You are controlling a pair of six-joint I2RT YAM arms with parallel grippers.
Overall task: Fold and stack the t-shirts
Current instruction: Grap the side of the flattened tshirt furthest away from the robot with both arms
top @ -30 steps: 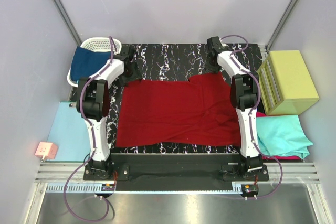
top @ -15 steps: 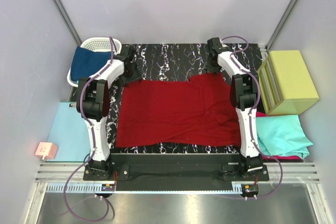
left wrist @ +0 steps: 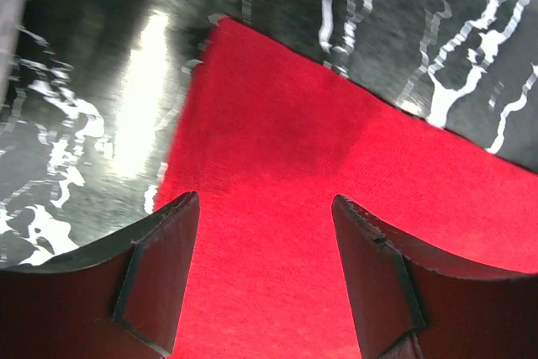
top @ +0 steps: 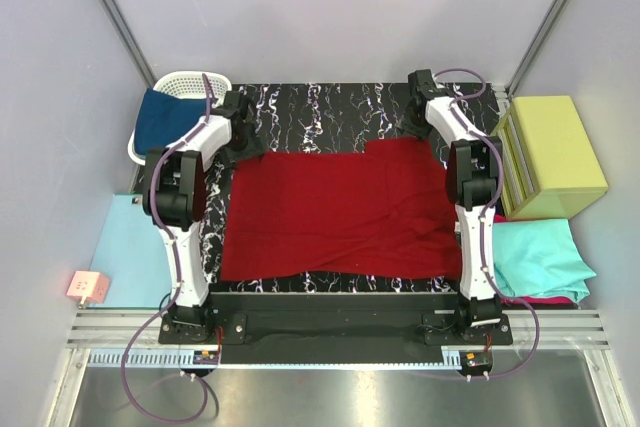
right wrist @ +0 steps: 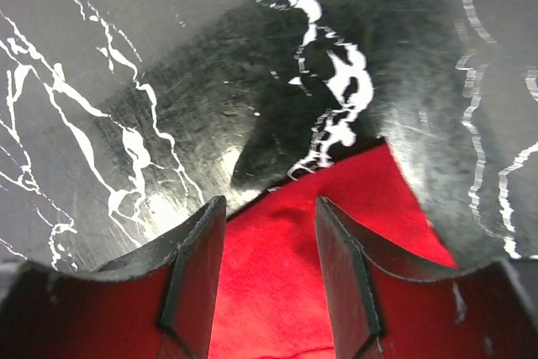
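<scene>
Red shirt [top: 340,212] flat on marbled bench [top: 330,107]. Left tool [left wrist: 265,201] open over its far left corner. Right tool [right wrist: 271,203] open over far right corner.

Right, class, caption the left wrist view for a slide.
Open left claw over a corner of the dark red t-shirt on the marbled table.

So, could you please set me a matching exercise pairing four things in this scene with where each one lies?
Things:
1. dark red t-shirt
2. navy t-shirt
3. teal t-shirt
4. yellow-green box

Places:
A. draped in the white basket
B. right edge, farther back
C. spread flat on the marbled table
D. right edge, nearer side

Pairs: 1-C, 2-A, 3-D, 4-B
</scene>
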